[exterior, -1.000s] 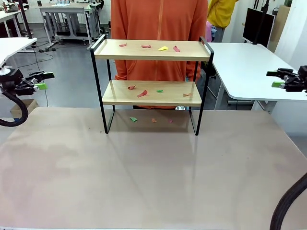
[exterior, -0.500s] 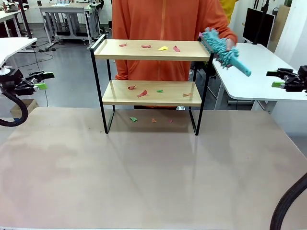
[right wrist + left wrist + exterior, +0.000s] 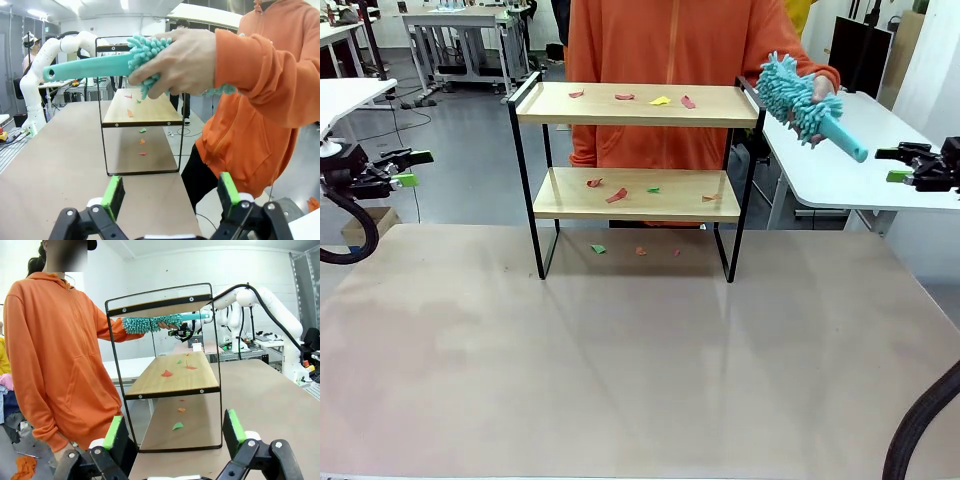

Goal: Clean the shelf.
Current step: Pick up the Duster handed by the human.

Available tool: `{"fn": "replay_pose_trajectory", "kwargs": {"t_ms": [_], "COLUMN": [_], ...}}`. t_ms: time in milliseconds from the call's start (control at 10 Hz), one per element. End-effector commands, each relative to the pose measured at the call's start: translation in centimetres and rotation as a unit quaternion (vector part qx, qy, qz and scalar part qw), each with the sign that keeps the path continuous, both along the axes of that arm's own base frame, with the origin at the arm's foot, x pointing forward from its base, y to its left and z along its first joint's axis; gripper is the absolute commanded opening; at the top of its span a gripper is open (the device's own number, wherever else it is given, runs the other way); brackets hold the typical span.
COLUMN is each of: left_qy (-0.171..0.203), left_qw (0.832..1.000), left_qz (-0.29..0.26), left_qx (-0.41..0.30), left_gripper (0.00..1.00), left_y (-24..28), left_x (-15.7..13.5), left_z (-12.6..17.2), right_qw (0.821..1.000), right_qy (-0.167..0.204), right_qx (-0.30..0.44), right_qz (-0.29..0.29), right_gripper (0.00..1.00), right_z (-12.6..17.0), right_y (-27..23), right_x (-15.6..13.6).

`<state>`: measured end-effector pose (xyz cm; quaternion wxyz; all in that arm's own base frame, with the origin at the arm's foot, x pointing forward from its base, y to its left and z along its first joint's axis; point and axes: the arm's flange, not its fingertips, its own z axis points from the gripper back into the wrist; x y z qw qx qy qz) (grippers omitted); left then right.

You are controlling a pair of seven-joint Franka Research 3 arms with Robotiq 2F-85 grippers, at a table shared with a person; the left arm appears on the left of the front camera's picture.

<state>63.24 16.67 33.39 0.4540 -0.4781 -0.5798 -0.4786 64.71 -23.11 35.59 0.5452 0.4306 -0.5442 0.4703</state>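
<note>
The shelf point(image 3: 635, 195) stands at the far middle of the table, with coloured paper scraps point(image 3: 660, 100) on its top board and more on the lower board. A person in an orange hoodie point(image 3: 670, 60) stands behind it and holds a teal fluffy duster point(image 3: 798, 98) by its head, past the shelf's right end, handle pointing at my right gripper point(image 3: 897, 164). That gripper is open at the right edge, clear of the duster handle point(image 3: 95, 66). My left gripper point(image 3: 412, 168) is open at the left edge, well away from the shelf point(image 3: 170, 377).
A few scraps point(image 3: 598, 249) lie on the beige table point(image 3: 640, 360) under the shelf. White side tables stand at the right point(image 3: 840, 150) and the far left point(image 3: 345, 95). The near table surface is bare.
The person brought the duster in by the shelf's right end and moved it farther right toward my right gripper. Both arms stayed still.
</note>
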Motion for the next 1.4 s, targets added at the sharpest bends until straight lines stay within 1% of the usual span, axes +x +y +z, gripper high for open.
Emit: {"fn": "replay_pose_trajectory", "kwargs": {"t_ms": [0, 600, 700, 800, 900, 1000, 1100, 1200, 1300], "left_qy": [-0.007, -0.007, -0.007, -0.007, -0.007, -0.007, -0.007, -0.007, -0.007], "left_qw": [1.000, 1.000, 1.000, 1.000, 1.000, 1.000, 1.000, 1.000, 1.000], "left_qz": [0.001, 0.001, 0.001, 0.001, 0.001, 0.001, 0.001, 0.001, 0.001], "left_qx": [0.003, 0.003, 0.003, 0.003, 0.003, 0.003, 0.003, 0.003, 0.003], "left_gripper": [1.00, 1.00, 1.00, 1.00, 1.00, 1.00, 1.00, 1.00, 1.00], "left_y": [0.0, 0.0, 0.0, 0.0, 0.0, 0.0, 0.0, 0.0, 0.0], "left_x": [0.0, 0.0, 0.0, 0.0, 0.0, 0.0, 0.0, 0.0, 0.0], "left_z": [0.0, 0.0, 0.0, 0.0, 0.0, 0.0, 0.0, 0.0, 0.0], "right_qw": [1.000, 1.000, 1.000, 0.999, 0.996, 0.992, 0.987, 0.980, 0.968], "right_qy": [-0.005, -0.005, 0.000, 0.037, 0.063, 0.073, 0.073, 0.080, 0.099], "right_qx": [-0.001, -0.001, 0.000, -0.027, -0.061, -0.103, -0.142, -0.184, -0.231], "right_qz": [-0.004, -0.004, 0.000, 0.013, 0.020, 0.014, 0.004, 0.005, -0.008], "right_gripper": [1.00, 1.00, 1.00, 1.00, 1.00, 1.00, 1.00, 1.00, 1.00], "right_z": [0.2, 0.2, 0.0, 2.5, 6.0, 9.2, 12.0, 14.0, 16.4], "right_y": [0.0, 0.0, 0.0, -0.9, -1.8, -2.5, -2.9, -1.3, 0.2], "right_x": [0.1, 0.1, 0.0, -0.1, -0.4, -0.6, -0.7, -0.3, -0.6]}}
